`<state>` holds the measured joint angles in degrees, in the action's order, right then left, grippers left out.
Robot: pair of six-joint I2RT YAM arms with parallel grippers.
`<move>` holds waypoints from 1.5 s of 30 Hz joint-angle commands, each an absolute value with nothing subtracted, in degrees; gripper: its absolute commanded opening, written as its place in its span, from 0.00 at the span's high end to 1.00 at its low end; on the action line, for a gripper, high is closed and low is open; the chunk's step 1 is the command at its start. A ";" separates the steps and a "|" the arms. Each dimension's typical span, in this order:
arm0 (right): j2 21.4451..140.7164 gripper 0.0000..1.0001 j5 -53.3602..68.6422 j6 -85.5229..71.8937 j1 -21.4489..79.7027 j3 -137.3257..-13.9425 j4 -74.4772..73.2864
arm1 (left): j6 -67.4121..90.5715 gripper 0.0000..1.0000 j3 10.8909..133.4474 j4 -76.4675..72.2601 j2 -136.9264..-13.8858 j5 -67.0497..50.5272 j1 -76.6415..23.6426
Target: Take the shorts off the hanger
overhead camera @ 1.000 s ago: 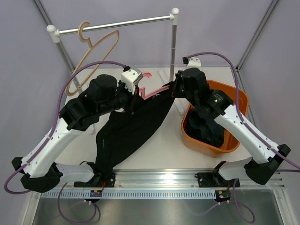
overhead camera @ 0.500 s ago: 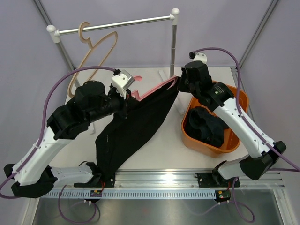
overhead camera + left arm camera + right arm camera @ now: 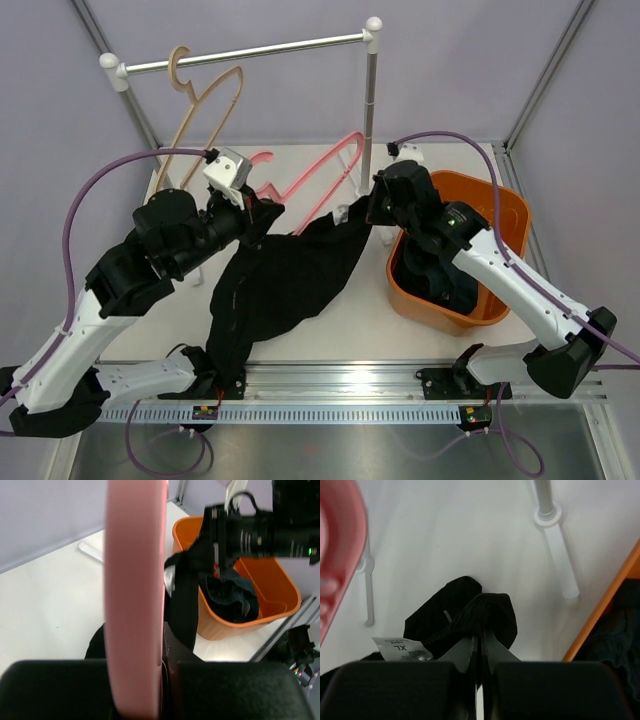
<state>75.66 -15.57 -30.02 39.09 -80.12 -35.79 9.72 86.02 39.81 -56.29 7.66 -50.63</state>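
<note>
My left gripper (image 3: 256, 203) (image 3: 145, 665) is shut on the pink hanger (image 3: 312, 182) (image 3: 134, 580) and holds it above the table. The black shorts (image 3: 285, 275) (image 3: 470, 611) hang slack below the hanger, with my right gripper (image 3: 372, 212) (image 3: 481, 640) shut on a bunched edge near their white size label (image 3: 395, 647). The cloth's left end lies just under the left gripper; I cannot tell whether it still rests on the hanger. The navy shorts (image 3: 436, 272) (image 3: 231, 592) lie in the orange basket (image 3: 505, 208) (image 3: 282, 582).
A wooden hanger (image 3: 205, 105) hangs on the white rail (image 3: 250, 52) at the back. The rail's post (image 3: 370, 110) and its foot (image 3: 560, 565) stand between the hanger and the basket. A metal track (image 3: 340, 385) runs along the near edge.
The left gripper has drawn the pink hanger left and back, its right end out of the shorts' waistband. The shorts, stretched taut before, now sag. The right gripper dropped slightly, still gripping the cloth.
</note>
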 commanded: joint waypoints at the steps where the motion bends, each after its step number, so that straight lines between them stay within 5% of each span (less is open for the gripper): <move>1: 73.83 1.00 -16.70 -31.46 45.25 -80.94 -31.55 | 13.18 1.00 83.77 28.49 -53.79 11.77 -50.89; 10: 79.45 1.00 -23.55 -27.34 69.86 -91.75 -32.43 | 15.56 1.00 81.12 21.36 -55.28 16.78 -50.89; 14: 79.46 1.00 -26.00 -25.49 71.37 -93.87 -34.54 | 15.21 1.00 83.75 23.98 -57.65 20.21 -50.89; 20: 76.65 1.00 -44.98 -16.81 68.92 -105.36 -44.46 | 13.98 1.00 86.66 29.88 -58.72 24.96 -50.89; 25: 73.05 1.00 -63.96 7.86 67.41 -118.64 -34.41 | 13.54 1.00 85.87 32.52 -57.40 25.75 -50.89; 29: 63.66 1.00 -66.97 27.49 67.41 -115.23 -7.00 | 13.36 1.00 84.38 33.57 -55.81 26.54 -50.89; 35: 57.05 1.00 -67.23 34.27 67.41 -108.22 3.76 | 13.36 1.00 83.50 33.75 -55.02 26.28 -50.89; 45: 54.23 1.00 -68.73 18.74 67.24 -96.95 -10.97 | 13.62 1.00 82.00 32.61 -55.81 24.26 -50.89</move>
